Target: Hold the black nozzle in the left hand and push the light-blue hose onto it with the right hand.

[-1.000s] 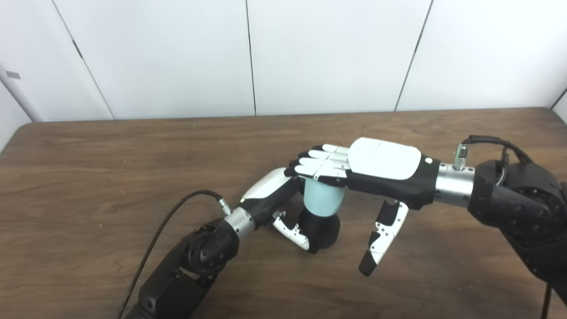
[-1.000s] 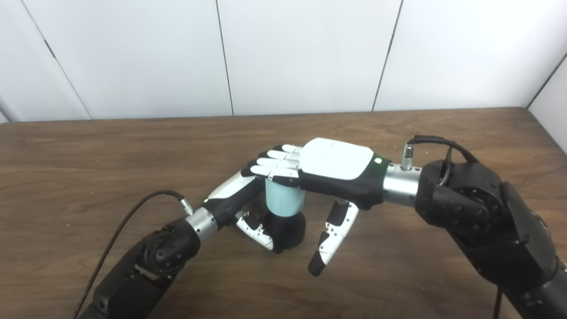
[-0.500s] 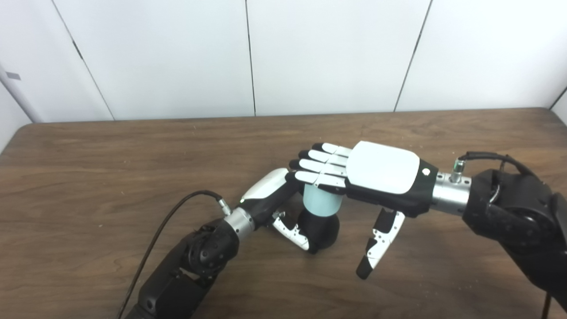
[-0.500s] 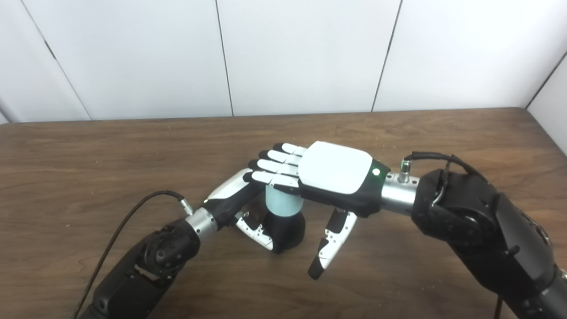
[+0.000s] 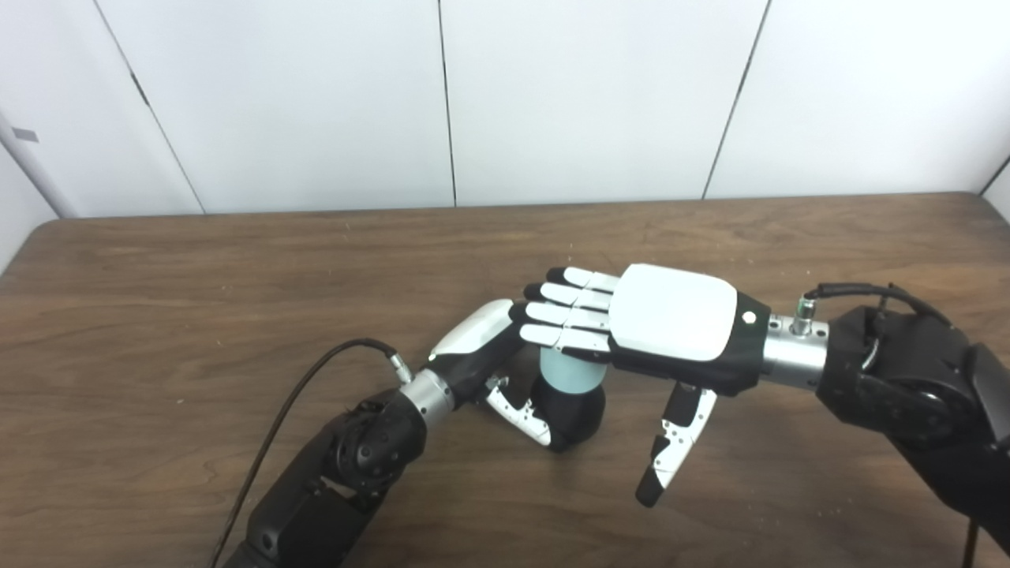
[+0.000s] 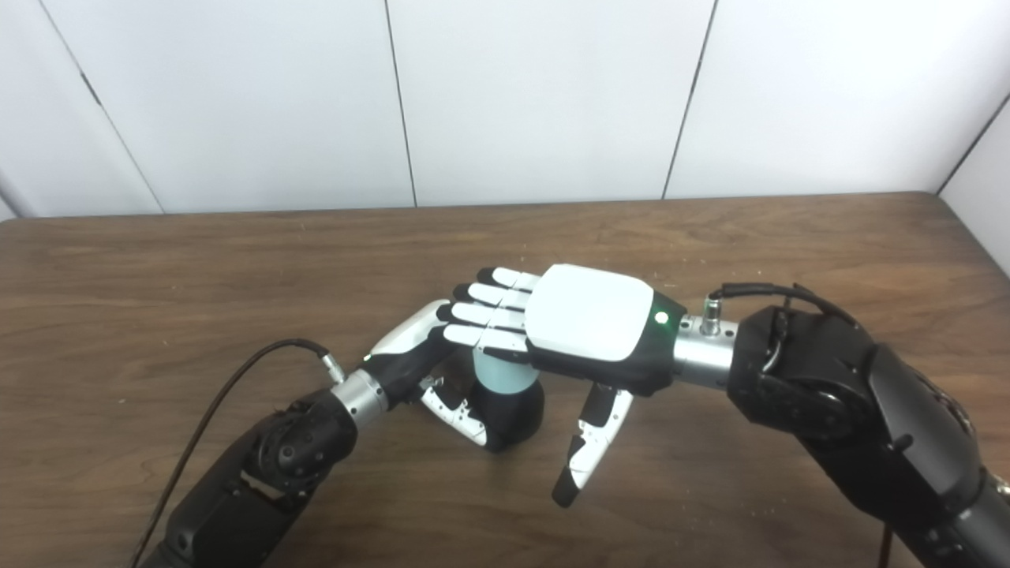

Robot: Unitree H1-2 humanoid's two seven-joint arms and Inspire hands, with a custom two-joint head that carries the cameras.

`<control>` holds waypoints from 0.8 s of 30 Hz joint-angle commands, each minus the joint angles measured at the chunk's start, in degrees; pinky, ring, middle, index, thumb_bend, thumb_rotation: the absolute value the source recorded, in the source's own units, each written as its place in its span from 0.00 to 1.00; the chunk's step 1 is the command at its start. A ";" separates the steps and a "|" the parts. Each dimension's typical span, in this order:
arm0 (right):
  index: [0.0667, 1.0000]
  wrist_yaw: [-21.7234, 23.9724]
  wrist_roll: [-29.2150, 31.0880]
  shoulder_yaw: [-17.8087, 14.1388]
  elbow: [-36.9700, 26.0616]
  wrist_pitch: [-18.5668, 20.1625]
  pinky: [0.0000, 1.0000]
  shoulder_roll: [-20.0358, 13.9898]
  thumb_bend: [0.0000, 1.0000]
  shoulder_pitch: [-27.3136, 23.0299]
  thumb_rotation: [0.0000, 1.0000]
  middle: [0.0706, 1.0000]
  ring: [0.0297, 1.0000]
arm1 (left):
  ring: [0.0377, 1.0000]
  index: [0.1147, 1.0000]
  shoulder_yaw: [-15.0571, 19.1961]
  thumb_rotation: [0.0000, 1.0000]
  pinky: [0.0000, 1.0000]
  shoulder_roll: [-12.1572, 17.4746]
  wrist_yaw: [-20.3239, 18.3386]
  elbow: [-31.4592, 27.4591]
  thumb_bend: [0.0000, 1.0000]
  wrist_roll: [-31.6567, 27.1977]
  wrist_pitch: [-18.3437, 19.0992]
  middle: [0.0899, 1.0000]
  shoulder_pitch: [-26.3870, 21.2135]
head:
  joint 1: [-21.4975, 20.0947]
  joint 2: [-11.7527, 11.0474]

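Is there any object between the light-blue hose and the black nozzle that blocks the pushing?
Nothing visible does. The light-blue hose stands directly on the black nozzle, which the left hand grips. The right hand lies flat on the hose top.

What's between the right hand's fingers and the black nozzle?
Only the light-blue hose, upright under the right hand, above the black nozzle; both eye views show it.
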 commanded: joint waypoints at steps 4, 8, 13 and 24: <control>1.00 -4.76 12.99 -7.44 -1.91 8.70 0.95 5.86 0.73 -0.16 0.64 1.00 0.99 | 0.59 0.40 -1.59 0.00 1.00 0.61 -4.41 2.56 0.52 1.17 3.07 0.46 1.85 | -0.23 -0.11; 1.00 -7.15 17.30 -13.02 -3.81 17.71 0.89 10.69 0.69 -1.13 0.58 1.00 0.96 | 0.59 0.40 -1.49 0.00 1.00 0.57 -4.58 2.59 0.52 0.99 3.09 0.46 1.78 | -0.34 -0.21; 1.00 -10.09 20.20 -17.96 -4.57 27.52 0.74 13.96 0.68 -3.65 0.57 0.97 0.88 | 0.59 0.40 -1.47 0.00 1.00 0.39 -4.53 2.81 0.52 0.93 2.98 0.46 1.57 | -0.23 -0.06; 0.85 -15.76 25.82 -24.81 -3.86 45.49 0.53 20.36 0.56 -1.74 0.46 0.82 0.70 | 0.59 0.40 -1.77 0.00 1.00 0.62 -4.68 2.50 0.52 1.46 3.15 0.46 1.48 | 0.01 -0.05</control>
